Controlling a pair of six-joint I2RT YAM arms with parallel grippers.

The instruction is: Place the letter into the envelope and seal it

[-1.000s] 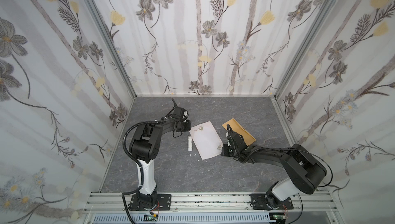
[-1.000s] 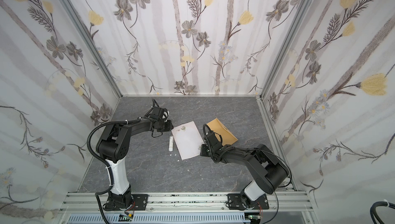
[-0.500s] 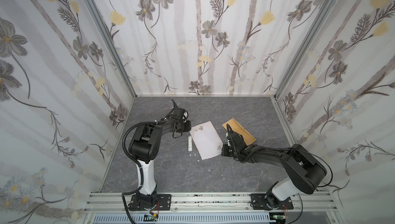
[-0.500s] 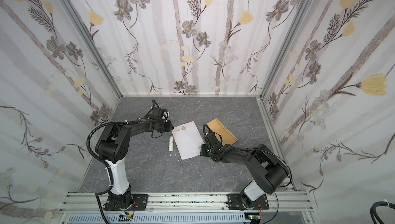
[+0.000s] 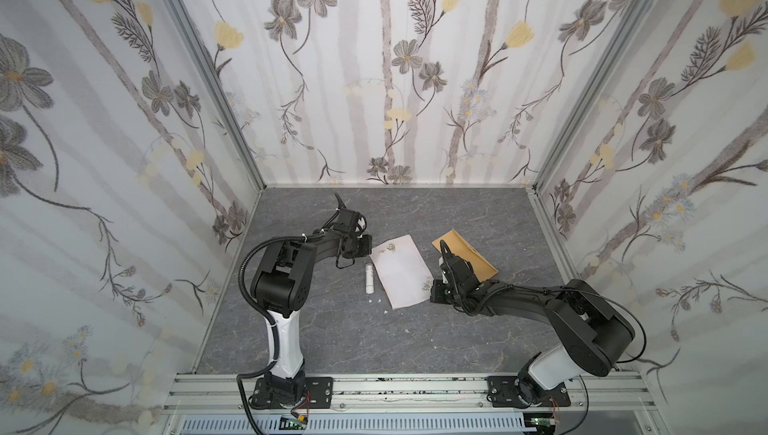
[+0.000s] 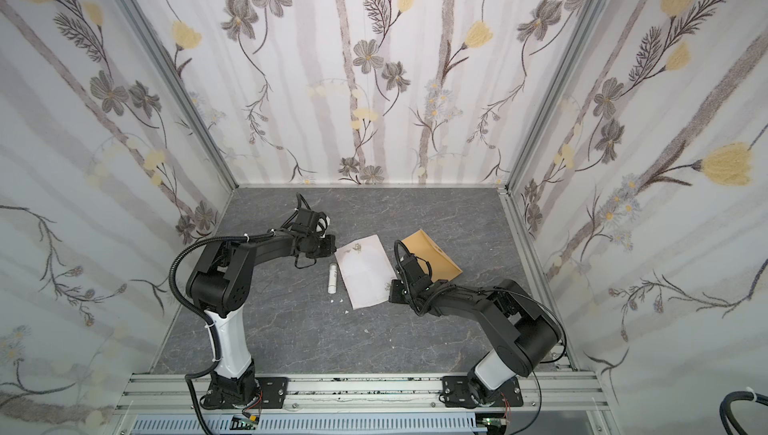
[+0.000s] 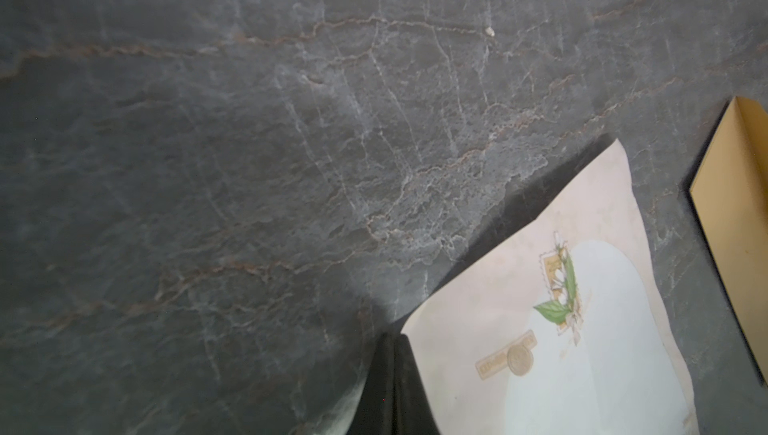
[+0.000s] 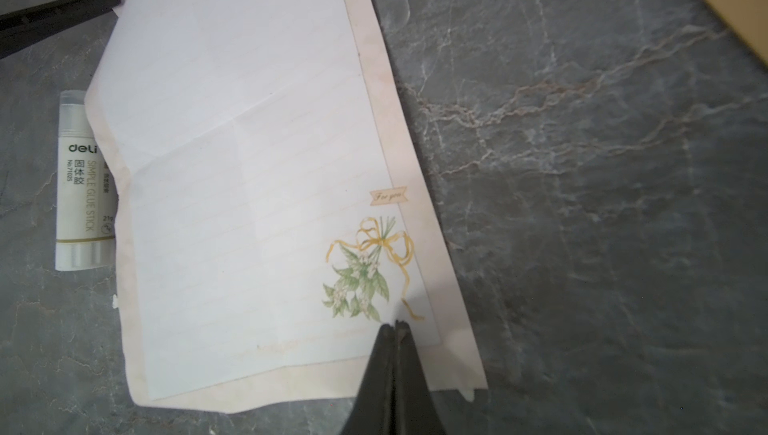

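Left tool (image 7: 395,335) seemingly tighter; one letter (image 7: 478,320)

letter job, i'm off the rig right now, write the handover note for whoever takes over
Left gripper: shut at the letter's far corner; whether it grips the paper is unclear.
Right gripper: shut, tips over the letter's near corner by the bouquet print.
Letter: lies open on the table, printed side up, one edge over the glue stick.
Envelope: on the table, right of the letter and apart from it.
Done: nothing; the letter is outside the envelope.
Left: get the letter into the envelope, then seal it.
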